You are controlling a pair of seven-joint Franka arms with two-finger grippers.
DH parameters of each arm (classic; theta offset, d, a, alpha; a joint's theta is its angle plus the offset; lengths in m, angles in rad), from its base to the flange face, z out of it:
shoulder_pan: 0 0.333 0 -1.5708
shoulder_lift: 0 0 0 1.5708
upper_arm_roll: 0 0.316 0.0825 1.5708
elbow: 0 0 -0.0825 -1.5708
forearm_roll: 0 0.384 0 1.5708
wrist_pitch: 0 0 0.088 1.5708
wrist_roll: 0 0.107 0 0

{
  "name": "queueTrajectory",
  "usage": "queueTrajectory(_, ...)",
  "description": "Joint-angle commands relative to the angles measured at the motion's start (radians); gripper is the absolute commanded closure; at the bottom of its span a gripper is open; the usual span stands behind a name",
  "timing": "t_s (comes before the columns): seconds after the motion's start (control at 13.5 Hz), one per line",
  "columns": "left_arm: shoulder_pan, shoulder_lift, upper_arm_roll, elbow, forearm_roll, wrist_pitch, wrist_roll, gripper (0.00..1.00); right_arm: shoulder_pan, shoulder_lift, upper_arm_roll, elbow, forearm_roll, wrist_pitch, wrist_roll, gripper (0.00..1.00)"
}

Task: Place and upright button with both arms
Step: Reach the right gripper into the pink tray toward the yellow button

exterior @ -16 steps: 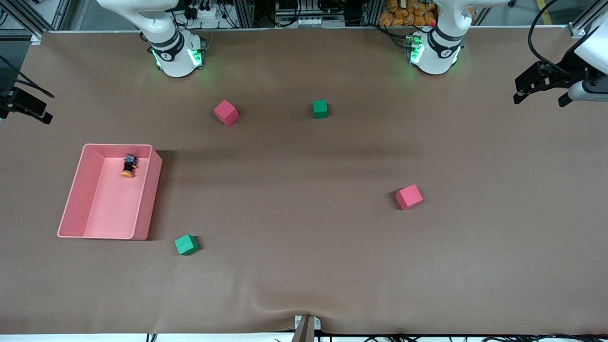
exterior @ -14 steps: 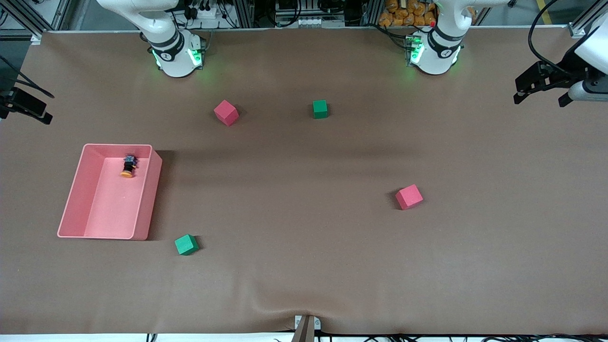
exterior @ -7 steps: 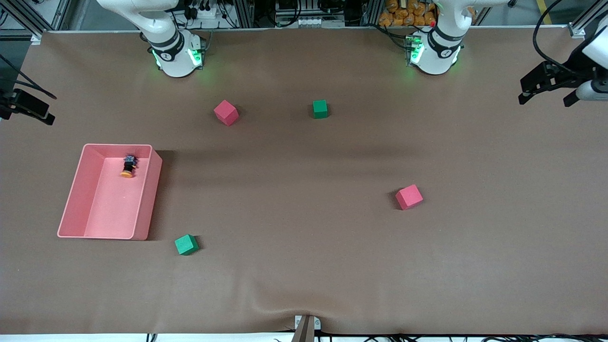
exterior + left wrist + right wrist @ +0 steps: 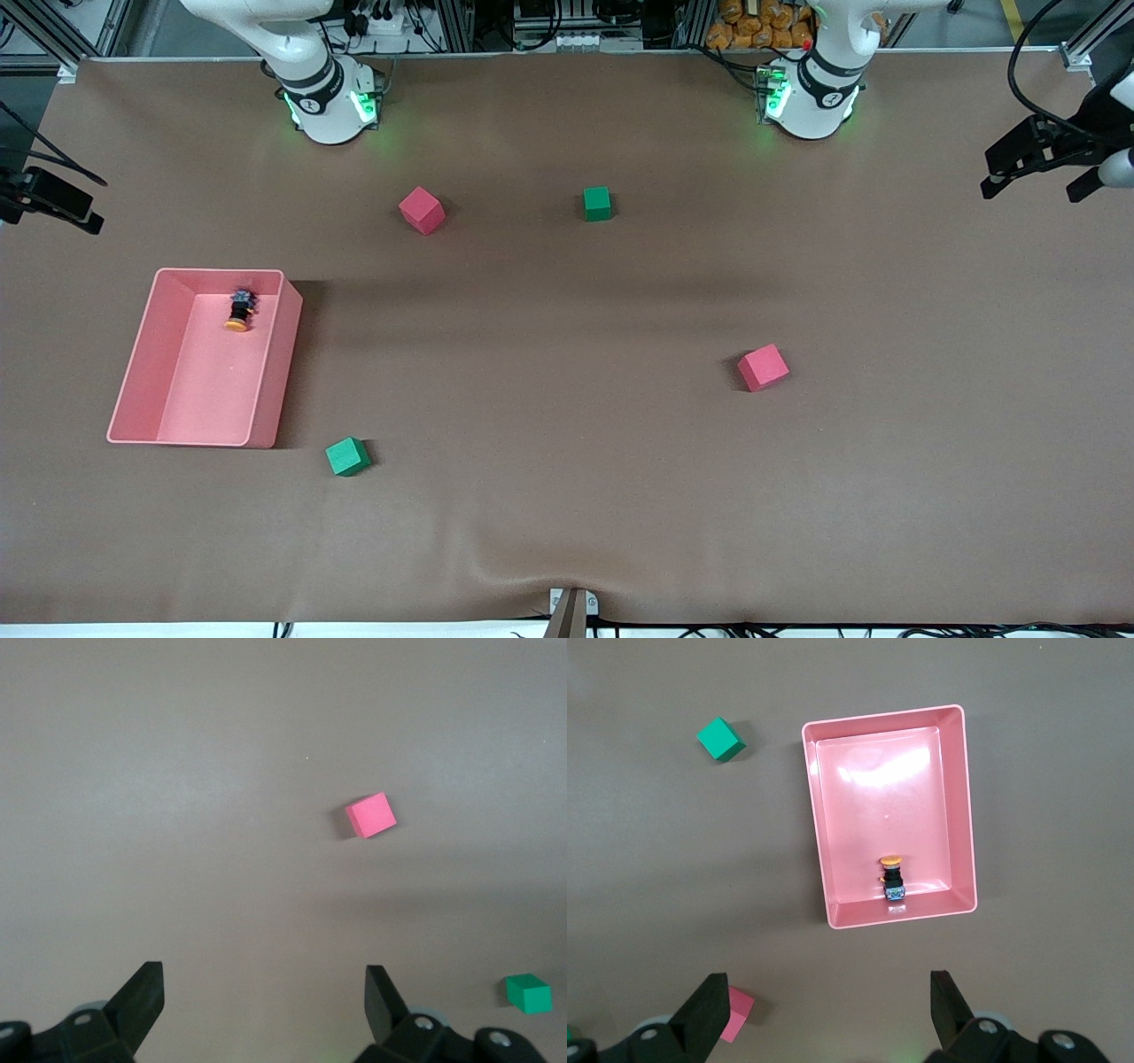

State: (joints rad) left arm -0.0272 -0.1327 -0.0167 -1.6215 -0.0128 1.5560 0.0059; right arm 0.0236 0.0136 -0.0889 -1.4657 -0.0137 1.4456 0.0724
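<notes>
My button (image 4: pixel 891 875) lay toppled inside the pink tray (image 4: pixel 285 350), hugging its wall; both my grippers (image 4: pixel 264 997) (image 4: pixel 829 1005) hung wide open, empty. Pinching there risked fingers striking that wall.

The button (image 4: pixel 237 311), black-bodied with an orange cap, lies on its side in the pink bin (image 4: pixel 146 372), cap toward 6 o'clock in the front view.
</notes>
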Motion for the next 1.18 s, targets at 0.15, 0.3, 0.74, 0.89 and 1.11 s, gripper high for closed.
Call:
queueTrajectory(0.15, 0.007, 0.03, -0.011, 0.026, 0.019, -0.021, 0.022, 0.0, 0.006, 0.058, 0.003, -0.015, -0.045, 0.021, -0.066, 0.0)
queueTrajectory(0.3, 0.0, 0.05, -0.011, 0.032, 0.019, -0.021, 0.023, 0.0, -0.022, 0.08, 0.003, -0.066, -0.046, 0.071, -0.094, 0.0)
queueTrajectory(0.74, 0.009, 0.087, -0.006, 0.034, 0.019, -0.011, 0.025, 0.0, -0.056, 0.094, 0.001, -0.374, -0.048, 0.414, -0.134, 0.0)
queueTrajectory(0.89, 0.007, 0.088, -0.006, 0.051, 0.021, -0.013, 0.022, 0.0, -0.071, 0.124, 0.001, -0.433, -0.048, 0.501, -0.137, 0.0)
queueTrajectory(1.11, 0.01, 0.079, -0.006, 0.051, 0.021, -0.019, 0.026, 0.0, -0.094, 0.196, 0.001, -0.456, -0.046, 0.524, -0.149, 0.0)
